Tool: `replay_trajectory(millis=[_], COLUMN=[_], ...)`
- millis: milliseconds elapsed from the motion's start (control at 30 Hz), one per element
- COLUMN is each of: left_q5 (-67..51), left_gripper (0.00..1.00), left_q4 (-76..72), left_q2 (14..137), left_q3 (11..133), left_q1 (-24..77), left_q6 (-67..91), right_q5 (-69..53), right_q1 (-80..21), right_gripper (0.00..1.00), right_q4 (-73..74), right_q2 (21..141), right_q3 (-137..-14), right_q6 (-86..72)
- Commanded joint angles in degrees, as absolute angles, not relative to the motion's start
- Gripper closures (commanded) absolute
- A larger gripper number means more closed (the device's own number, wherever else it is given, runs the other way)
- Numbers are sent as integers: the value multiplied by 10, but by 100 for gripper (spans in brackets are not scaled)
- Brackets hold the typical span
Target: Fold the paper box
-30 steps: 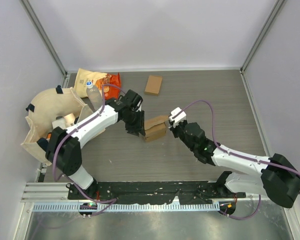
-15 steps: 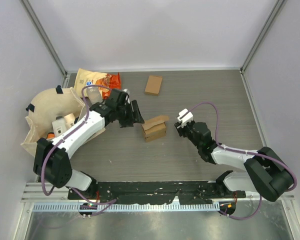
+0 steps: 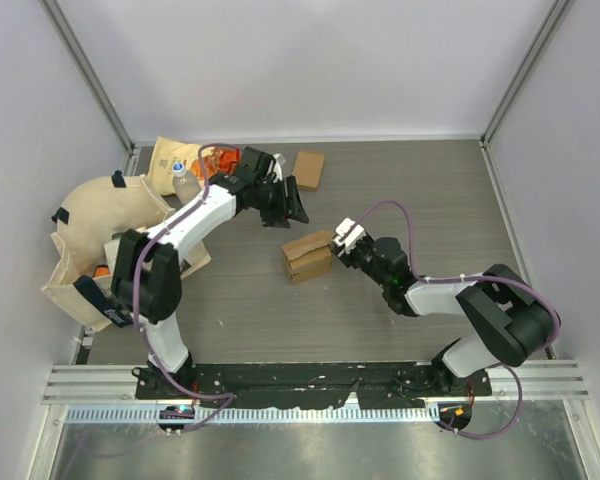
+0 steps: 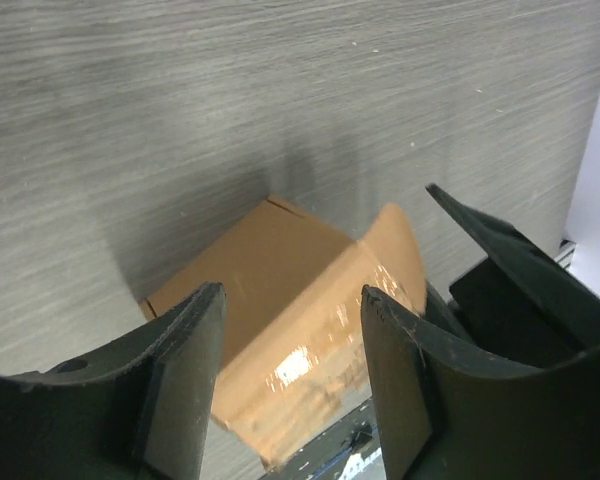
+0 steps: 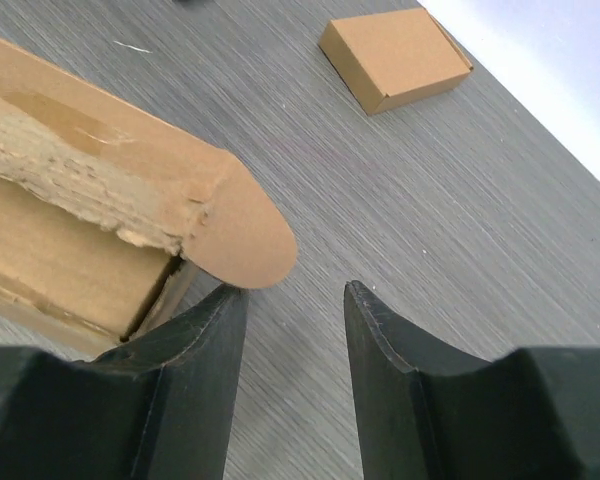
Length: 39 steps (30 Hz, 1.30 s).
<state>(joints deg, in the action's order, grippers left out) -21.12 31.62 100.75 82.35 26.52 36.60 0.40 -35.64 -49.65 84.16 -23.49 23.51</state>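
Tucking the rounded flap (image 5: pixel 242 235) looks like the step in hand. The half-folded paper box (image 3: pixel 308 257) sits mid-table (image 3: pixel 430 190). The right claw (image 3: pixel 342 239), spread and empty, has closed in on its right end and should next pinch that flap. The left claw (image 3: pixel 288 206), likewise released, has backed away.

Bright, even light from overhead fills the top view, so the grey wood-grain table (image 3: pixel 410 200) shows crisp grain and only soft shadows under the arms. In the left wrist view, the half-folded brown cardboard box (image 4: pixel 280 260) carries a white patch of glare on its glossy face and throws a soft shadow beside it, while the dark fingers (image 4: pixel 180 390) of the left gripper (image 4: pixel 292 292) are blurred. In the right wrist view, the fingers (image 5: pixel 180 390) of the right gripper (image 5: pixel 293 290) are likewise dark and unfocused, and the pale wall (image 5: pixel 550 60) at upper right is washed out.
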Motion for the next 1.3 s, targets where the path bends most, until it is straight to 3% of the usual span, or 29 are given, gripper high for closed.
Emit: replay_trajectory(millis=[0,300,533,633,900,1133,1267], left_q5=[-239,-267,-271,-272,-234,-118,-157], left_gripper=[43,48,54,54,57,37,36], left_q4=[378,417,423,423,411,382,342], left_q2=[1076,1148,1154,1155,1130,995,927], left_q3=[897,953,948,945,926,868,794], left_q1=[265,272,277,279,288,287,287], left_q6=[345,321,310,307,309,292,281], right_q5=[13,50,47,53,133,170,188], right_q1=[-375,-406,-423,-432,-461,-465,-468], right_gripper=[52,56,90,97,99,99,99], right_q4=[-564,-614,-593,-558,-362,-193,-114], right_q2=[854,887,874,847,791,790,777], right_q3=[-264,-278,-279,-279,-328,-370,-383], right_q6=[283,311,308,307,269,147,84])
